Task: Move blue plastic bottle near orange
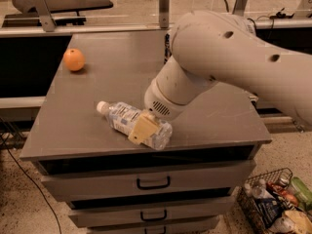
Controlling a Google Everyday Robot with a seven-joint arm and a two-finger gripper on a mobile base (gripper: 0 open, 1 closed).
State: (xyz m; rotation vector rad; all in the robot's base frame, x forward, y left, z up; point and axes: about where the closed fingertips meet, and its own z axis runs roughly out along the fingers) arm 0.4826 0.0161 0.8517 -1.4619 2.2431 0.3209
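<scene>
The blue plastic bottle [122, 116] lies on its side near the front edge of the grey cabinet top [97, 87], with its white cap pointing left. The orange [74, 60] sits at the far left of the top, well apart from the bottle. My gripper [143, 128] is down at the bottle, its tan tip lying over the bottle's right half. The large pale arm [229, 62] reaches in from the right and hides the back right of the top.
The cabinet has drawers with dark handles [153, 183] below the top. A wire basket [273, 204] with bottles and packets stands on the floor at the lower right. A rail and a bench run behind the cabinet.
</scene>
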